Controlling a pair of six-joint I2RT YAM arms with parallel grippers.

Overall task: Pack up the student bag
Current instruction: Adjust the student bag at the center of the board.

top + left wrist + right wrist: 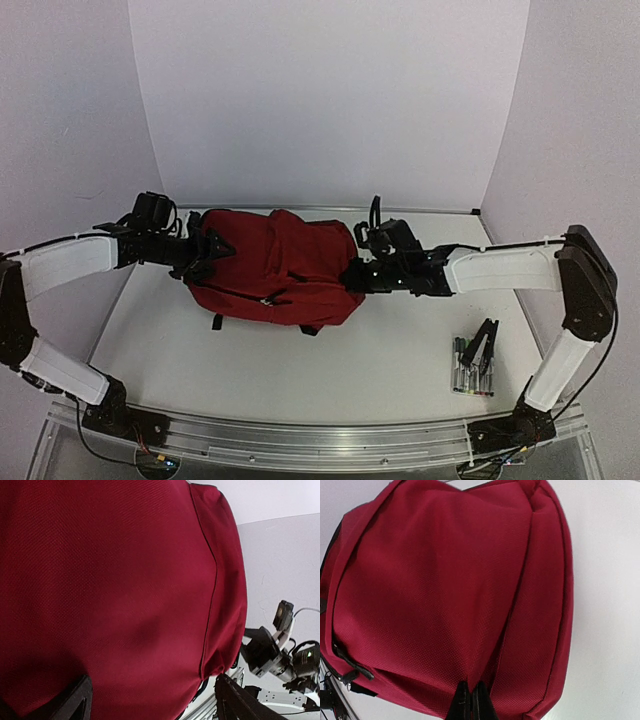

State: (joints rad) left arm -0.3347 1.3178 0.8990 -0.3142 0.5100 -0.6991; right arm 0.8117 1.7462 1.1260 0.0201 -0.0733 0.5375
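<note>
The student bag [275, 262], a dark-red fabric backpack, lies on its side in the middle of the white table, with black straps and zip pulls [268, 299] at its near edge. My left gripper [205, 255] is at the bag's left end. In the left wrist view its fingers [75, 700] stand wide apart, open, with the red fabric [125, 580] filling the space between them [152, 680]. My right gripper [350, 275] is at the bag's right end. In the right wrist view its tips [471, 685] are pressed together on a pinched fold of the bag [445, 580].
A bundle of coloured markers [468, 368] lies at the near right of the table, with a black clip-like item [487, 345] on top of it. White walls close the table at the back and on both sides. The right arm [280, 650] shows past the bag in the left wrist view.
</note>
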